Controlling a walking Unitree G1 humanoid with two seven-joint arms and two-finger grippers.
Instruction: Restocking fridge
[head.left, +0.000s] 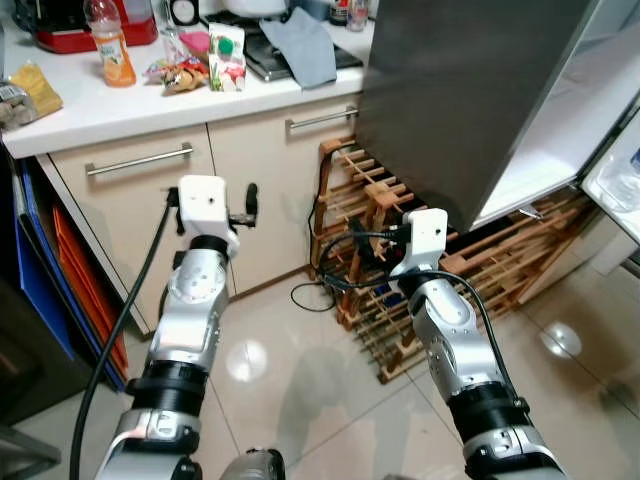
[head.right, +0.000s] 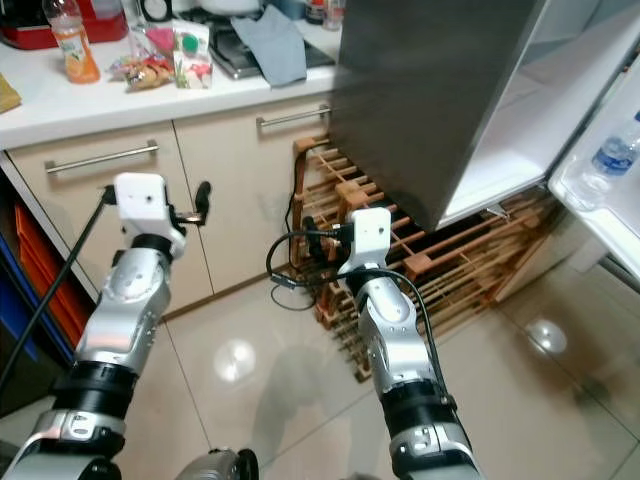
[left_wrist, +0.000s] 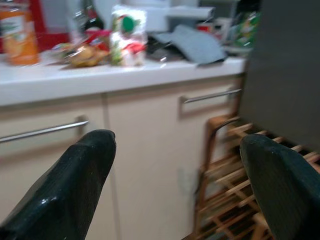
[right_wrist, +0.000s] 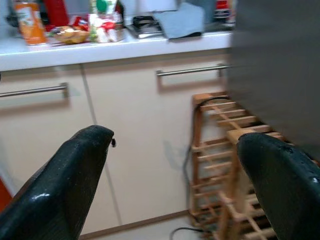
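Both our left end effector (left_wrist: 175, 165) and right end effector (right_wrist: 175, 165) are spread wide and empty, facing the cream cabinets. We should approach the white tabletop (head.left: 110, 108) at upper left, where the orange bottle (head.left: 110, 48) and carton (head.left: 227, 58) stand. The open fridge fills the upper right, above a wooden rack (head.left: 385, 215) on glossy floor tiles (head.left: 300, 390).
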